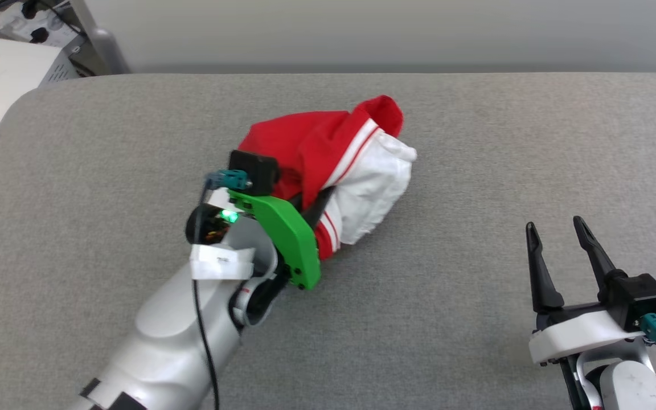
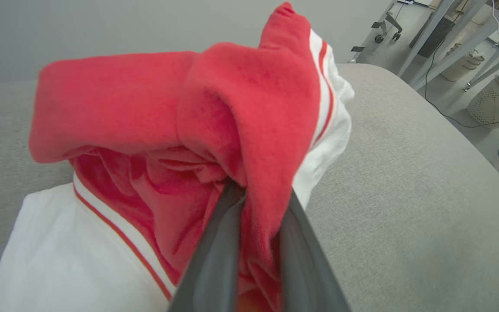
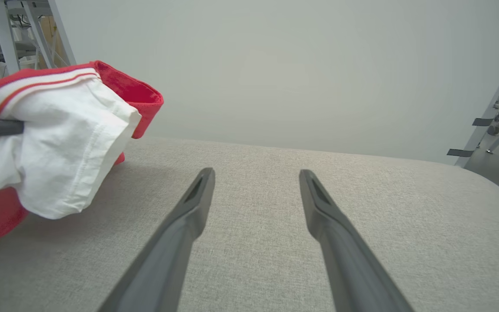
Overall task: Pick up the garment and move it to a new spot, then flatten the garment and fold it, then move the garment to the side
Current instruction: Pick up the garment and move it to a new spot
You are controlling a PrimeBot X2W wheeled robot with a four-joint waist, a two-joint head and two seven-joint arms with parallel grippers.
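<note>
The crumpled red jersey shirt (image 1: 328,148) with white sleeves hangs centrally over the grey fabric tabletop (image 1: 476,319), its red fold pinched in the left gripper (image 2: 262,190), while the right gripper (image 1: 554,223) stands wide open, empty.

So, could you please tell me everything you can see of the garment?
The garment is a soft red shirt with a white sleeve and red-white striped trim, crumpled into a bunch. It hangs above the middle of the gray cloth surface, and the left gripper is shut on a red fold.
</note>
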